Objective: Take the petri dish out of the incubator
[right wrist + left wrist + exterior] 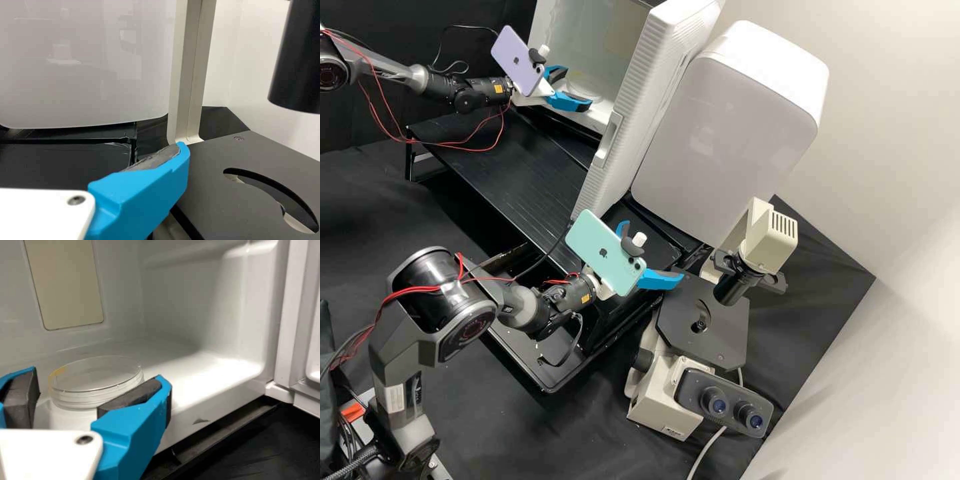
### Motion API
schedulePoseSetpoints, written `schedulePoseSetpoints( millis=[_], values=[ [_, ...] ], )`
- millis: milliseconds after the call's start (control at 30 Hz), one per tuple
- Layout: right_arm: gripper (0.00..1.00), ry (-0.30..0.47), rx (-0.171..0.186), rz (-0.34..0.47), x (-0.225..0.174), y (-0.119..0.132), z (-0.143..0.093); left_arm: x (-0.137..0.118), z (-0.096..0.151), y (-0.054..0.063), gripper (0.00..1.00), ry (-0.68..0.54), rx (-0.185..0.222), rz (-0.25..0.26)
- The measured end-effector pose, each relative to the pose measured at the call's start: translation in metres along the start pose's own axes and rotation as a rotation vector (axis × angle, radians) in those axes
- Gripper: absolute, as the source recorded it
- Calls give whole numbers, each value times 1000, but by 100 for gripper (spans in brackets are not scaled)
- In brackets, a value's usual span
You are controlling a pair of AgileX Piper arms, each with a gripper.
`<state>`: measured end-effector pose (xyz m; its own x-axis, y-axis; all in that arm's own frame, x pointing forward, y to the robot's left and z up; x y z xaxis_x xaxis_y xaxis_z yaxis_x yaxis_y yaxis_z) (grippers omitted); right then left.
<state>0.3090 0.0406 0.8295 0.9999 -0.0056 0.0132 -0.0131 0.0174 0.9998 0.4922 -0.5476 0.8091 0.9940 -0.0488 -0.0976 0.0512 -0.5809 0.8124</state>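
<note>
Dish [95, 377] sits inside the incubator [583, 40], on the white floor near the front lip, with the door [640, 100] swung wide open. It's a clear round dish with its lid on and a yellowish mark at one edge of the rim; whether anything is in it, I can't tell. On the incubator's inner wall there's a beige panel [65, 282].

Left gripper [577, 87] is right at the incubator's mouth. In the wrist view its blue fingers [135, 430] are spread, one on each side of the dish, dark pads facing it. One pad stands clear of the dish. The other is just beside it, touching or not I can't say. So: released, straddling the dish, nothing clamped.

Down at the near end, right gripper [657, 257] hangs by the door's lower corner, next to the microscope [693, 373]. Its fingers are parted too and hold nothing. One blue finger lies just beside the edge of the black stage [240, 170], with the dark condenser [297, 55] above. A big white box [733, 127] stands right of the door.
</note>
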Motion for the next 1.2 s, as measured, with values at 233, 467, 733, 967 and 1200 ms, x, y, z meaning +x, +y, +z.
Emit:
schedulePoseSetpoints(
  millis=[233,467,733,967,1200],
  values=[
    [100,0,0,0,0,0,0,-1,4,-2,100,42,22,-15],
    [100,0,0,0,0,0,0,0,6,1,100,64,0,-53],
    [100,0,0,0,0,0,0,3,10,11,100,76,-95,-76],
    [100,0,0,0,0,0,0,2,13,13,100,75,-123,-77],
    [100,0,0,0,0,0,0,-11,16,11,100,69,-115,-103]
  ],
)
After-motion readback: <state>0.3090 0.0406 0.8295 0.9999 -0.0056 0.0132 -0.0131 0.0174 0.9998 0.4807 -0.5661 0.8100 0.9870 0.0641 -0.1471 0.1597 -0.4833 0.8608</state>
